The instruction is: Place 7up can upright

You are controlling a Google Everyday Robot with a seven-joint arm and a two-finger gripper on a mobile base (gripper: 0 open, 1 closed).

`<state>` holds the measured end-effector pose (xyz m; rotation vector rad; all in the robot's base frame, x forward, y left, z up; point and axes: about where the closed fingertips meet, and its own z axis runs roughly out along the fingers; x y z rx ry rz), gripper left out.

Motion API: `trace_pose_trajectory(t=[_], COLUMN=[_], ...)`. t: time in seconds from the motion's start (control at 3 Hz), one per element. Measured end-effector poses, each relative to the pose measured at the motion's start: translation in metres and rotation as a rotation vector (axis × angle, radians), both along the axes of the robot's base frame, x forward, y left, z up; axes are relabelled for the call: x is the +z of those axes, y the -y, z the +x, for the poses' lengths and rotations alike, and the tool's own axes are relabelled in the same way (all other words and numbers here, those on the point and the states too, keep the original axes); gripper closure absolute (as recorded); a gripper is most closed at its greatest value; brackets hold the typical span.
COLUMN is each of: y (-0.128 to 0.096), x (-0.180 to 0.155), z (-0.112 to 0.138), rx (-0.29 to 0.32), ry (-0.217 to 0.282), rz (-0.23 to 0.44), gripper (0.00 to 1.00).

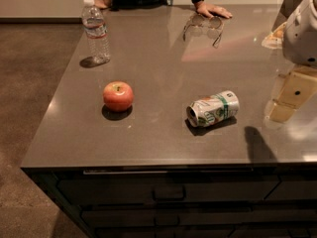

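7up can: The 7up can [213, 109] lies on its side on the grey counter [163, 58], near the front edge, its silver top turned toward the front left and its green-marked body running back to the right.
Gripper: The robot's cream-coloured gripper [288, 102] hangs to the right of the can, clearly apart from it. Whether it is spread or pressed together cannot be told.
Arm: The white arm housing [301, 31] comes in from the right edge, behind and to the right of the can.
Apple: 1 red apple [118, 96] sits stem-up to the left of the can, well apart from it.
Water bottle: 1 clear plastic water bottle [95, 31] with a white cap stands upright far behind and to the left of the can.
Glasses: 1 pair of glasses [204, 26] lies well behind the can, toward the far edge.
Hands: A person at the far side rests 2 hands on the counter behind the can. The watch-wearing hand [214, 10] is just beyond the glasses and the second hand [101, 4] is behind the bottle.
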<state>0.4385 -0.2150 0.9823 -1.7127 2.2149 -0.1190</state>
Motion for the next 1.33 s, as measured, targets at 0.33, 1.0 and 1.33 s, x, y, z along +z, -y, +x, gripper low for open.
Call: trace_pose_trajectory(t=[0.33, 1.0, 1.33], y=[0.000, -0.020, -0.044], x=[0.000, -0.019, -0.060], z=[0.000, 0.036, 0.055], rx=[0.000, 0.156, 0.331], ry=[0.000, -0.015, -0.089], rz=[0.000, -0.066, -0.117], gripper=[0.00, 0.00, 0.00])
